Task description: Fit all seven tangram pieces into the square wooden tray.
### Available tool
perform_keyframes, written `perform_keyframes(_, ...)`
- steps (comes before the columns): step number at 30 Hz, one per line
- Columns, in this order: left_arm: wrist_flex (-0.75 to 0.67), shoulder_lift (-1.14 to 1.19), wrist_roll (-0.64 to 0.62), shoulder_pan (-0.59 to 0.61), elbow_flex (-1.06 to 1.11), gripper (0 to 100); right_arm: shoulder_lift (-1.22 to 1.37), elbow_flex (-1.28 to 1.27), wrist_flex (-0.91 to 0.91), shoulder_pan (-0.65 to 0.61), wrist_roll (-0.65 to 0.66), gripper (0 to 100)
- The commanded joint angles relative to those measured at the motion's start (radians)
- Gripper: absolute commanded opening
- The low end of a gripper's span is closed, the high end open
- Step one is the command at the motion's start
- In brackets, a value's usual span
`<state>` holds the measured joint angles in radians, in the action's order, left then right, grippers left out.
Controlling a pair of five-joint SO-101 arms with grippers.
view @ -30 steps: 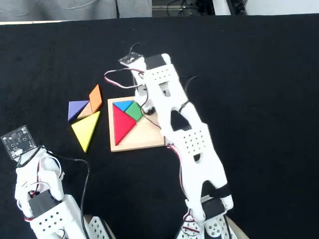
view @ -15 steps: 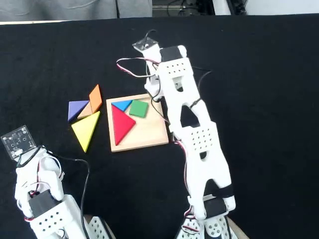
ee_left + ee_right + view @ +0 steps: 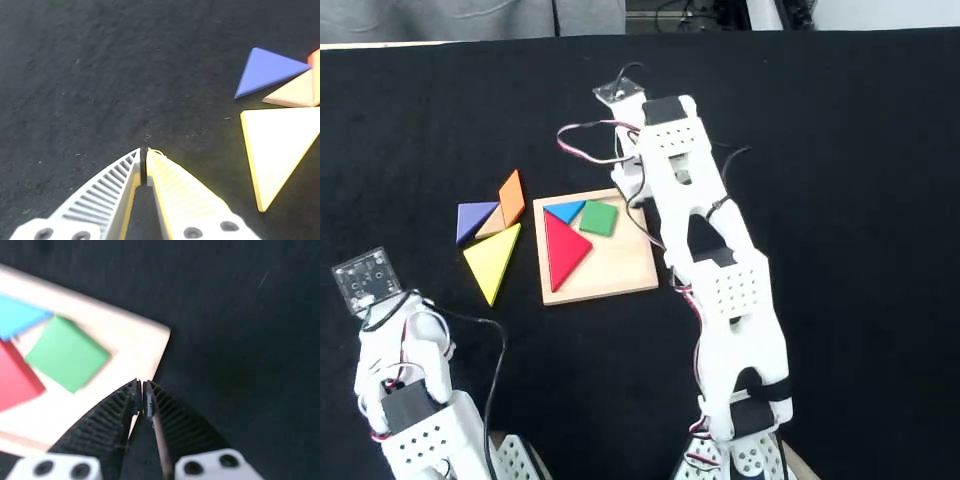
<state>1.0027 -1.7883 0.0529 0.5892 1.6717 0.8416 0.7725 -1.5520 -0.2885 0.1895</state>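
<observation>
The square wooden tray (image 3: 620,265) holds a red triangle (image 3: 563,250), a blue triangle (image 3: 565,211) and a green square (image 3: 598,218). To its left on the cloth lie a yellow triangle (image 3: 492,260), a purple triangle (image 3: 473,217), a tan triangle (image 3: 492,223) and an orange parallelogram (image 3: 512,196). My right gripper (image 3: 143,390) is shut and empty, hovering at the tray's rim (image 3: 155,347) beside the green square (image 3: 67,353). My left gripper (image 3: 145,152) is shut and empty over bare cloth, short of the yellow triangle (image 3: 280,150) and purple triangle (image 3: 267,70).
The right arm (image 3: 720,290) stretches along the tray's right side from the near edge. The left arm (image 3: 405,380) sits at the near left corner. Black cloth covers the table, with open room to the right and at the far side.
The right arm drew back from over the tray toward its far right corner, uncovering the green square lying flat. The tray turned slightly. The left wrist shifted a little.
</observation>
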Motion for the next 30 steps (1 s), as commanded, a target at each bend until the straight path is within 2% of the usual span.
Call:
perform_keyframes(1, -0.02, -0.011, 0.005, -0.018, 0.016, 3, -0.025, 0.001, 0.04, -0.04, -0.005, 1.0)
perform_keyframes(9, -0.02, -0.012, 0.006, -0.021, 0.028, 3, -0.007, -0.001, 0.041, -0.109, -0.003, 1.0)
perform_keyframes(14, -0.02, -0.012, 0.006, -0.021, 0.028, 3, 0.048, 0.045, 0.058, -0.1, -0.002, 1.0)
perform_keyframes(22, -0.02, -0.012, 0.006, -0.021, 0.028, 3, 0.058, 0.156, -0.014, -0.055, -0.005, 1.0)
perform_keyframes(30, -0.02, -0.012, 0.006, -0.021, 0.028, 3, 0.102, 0.162, 0.005, -0.044, -0.002, 1.1)
